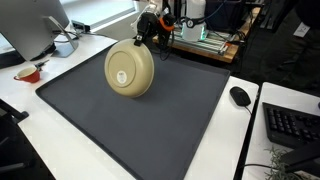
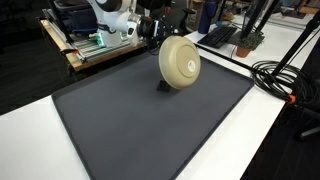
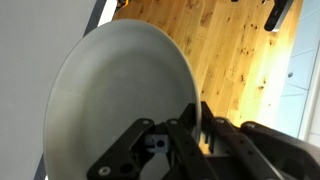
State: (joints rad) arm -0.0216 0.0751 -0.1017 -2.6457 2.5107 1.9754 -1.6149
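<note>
A beige bowl [image 1: 130, 70] hangs on its edge above the dark grey mat [image 1: 120, 130], its underside facing the camera in both exterior views; it also shows in an exterior view [image 2: 180, 62]. My gripper [image 3: 185, 125] is shut on the bowl's rim, seen in the wrist view with one finger on each side of the thin wall. The bowl's inside [image 3: 110, 100] fills the left of the wrist view. The arm [image 1: 150, 25] reaches in from the back of the table.
A computer mouse [image 1: 240, 96] and keyboard [image 1: 292, 125] lie on the white desk beside the mat. A small red cup [image 1: 28, 72] and a monitor base [image 1: 60, 42] stand at the other side. Cables [image 2: 285, 80] and a wooden cart [image 2: 90, 50] are near.
</note>
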